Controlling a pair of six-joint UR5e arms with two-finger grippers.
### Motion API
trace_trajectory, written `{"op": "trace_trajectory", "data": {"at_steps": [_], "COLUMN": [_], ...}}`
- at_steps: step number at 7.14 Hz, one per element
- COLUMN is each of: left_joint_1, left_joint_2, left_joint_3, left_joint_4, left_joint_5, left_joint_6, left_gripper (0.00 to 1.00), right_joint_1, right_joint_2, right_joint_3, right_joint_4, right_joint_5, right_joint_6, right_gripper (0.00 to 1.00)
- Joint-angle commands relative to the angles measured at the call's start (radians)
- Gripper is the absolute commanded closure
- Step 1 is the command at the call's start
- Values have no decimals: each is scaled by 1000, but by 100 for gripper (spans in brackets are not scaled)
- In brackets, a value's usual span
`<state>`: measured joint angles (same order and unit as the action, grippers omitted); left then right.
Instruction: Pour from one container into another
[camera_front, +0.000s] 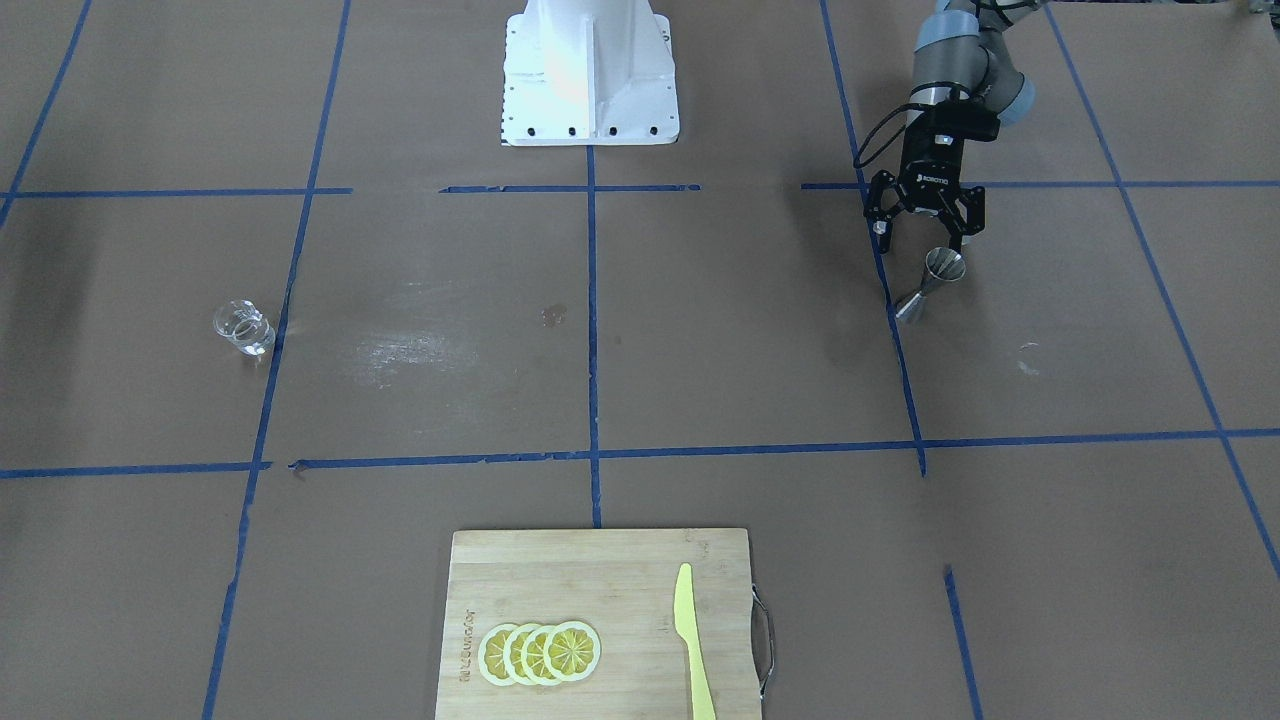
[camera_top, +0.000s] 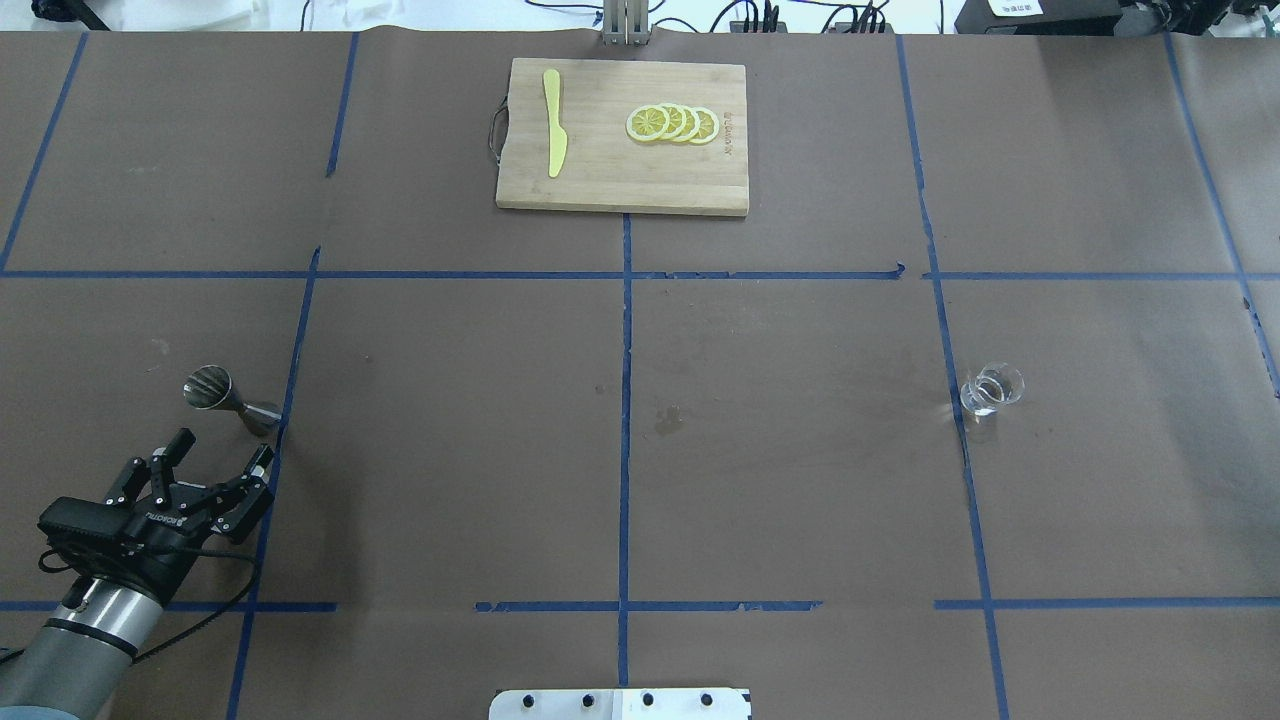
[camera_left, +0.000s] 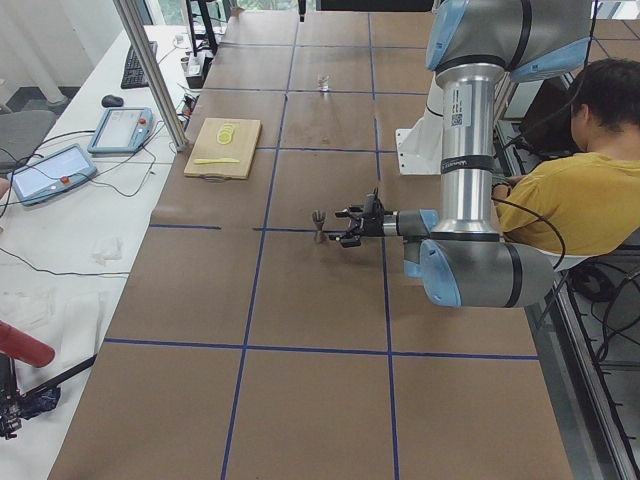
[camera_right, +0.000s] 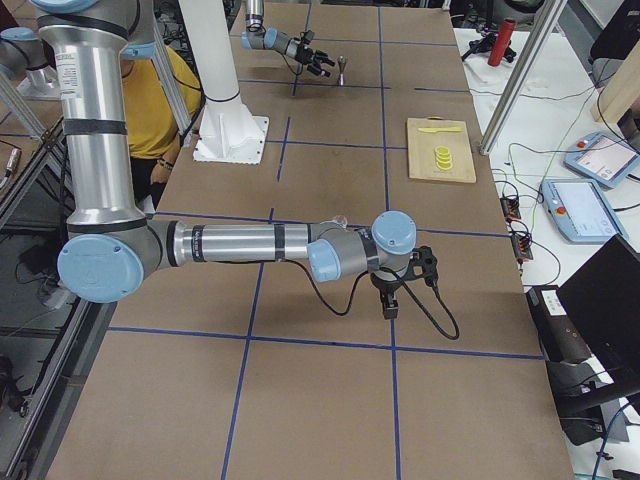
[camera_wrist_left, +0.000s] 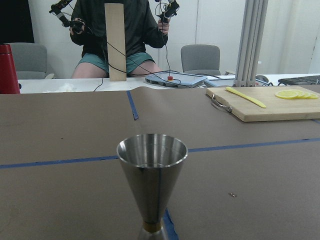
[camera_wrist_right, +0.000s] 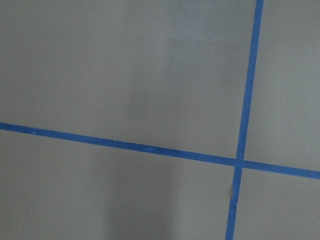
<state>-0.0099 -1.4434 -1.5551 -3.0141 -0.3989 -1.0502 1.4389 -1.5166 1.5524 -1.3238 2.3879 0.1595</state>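
our left gripper (camera_top: 218, 455) hangs with fingers spread apart, empty, just short of the upright shiny steel hourglass jigger (camera_top: 228, 395) dead ahead on the table (camera_top: 700, 450). the small clear glass cup (camera_top: 990, 390) stands well apart, on our right side. our right arm's fingers: cannot tell.

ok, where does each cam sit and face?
Front-facing: across table, facing robot; left hand open by shiny steel hourglass jigger.
Overhead: behind robot, looking forward; left arm only.
Exterior left: table end; left arm near.
Exterior right: opposite end; right arm near.
Left wrist: level, at jigger; no fingers.
Right wrist: down at blue tape cross; no robot.
Shared: front and overhead both show small clear glass cup.
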Motion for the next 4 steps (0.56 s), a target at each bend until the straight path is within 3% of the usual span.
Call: {"op": "trace_trajectory", "data": {"at_steps": [1,4], "left_joint_1": [-1,-44], "left_joint_2": [-11,-12], "left_joint_3": [18,18], "left_joint_4": [9,20], "left_joint_5": [5,3], "left_joint_6": [-7,-2], "left_gripper": [0,0], "right_joint_1": [0,0], "right_joint_2": [-1,-1], "right_joint_3": [0,2], "right_joint_4": [0,0], "right_joint_5": [1,4], "right_joint_6": [0,0], "right_gripper": [0,0]}}
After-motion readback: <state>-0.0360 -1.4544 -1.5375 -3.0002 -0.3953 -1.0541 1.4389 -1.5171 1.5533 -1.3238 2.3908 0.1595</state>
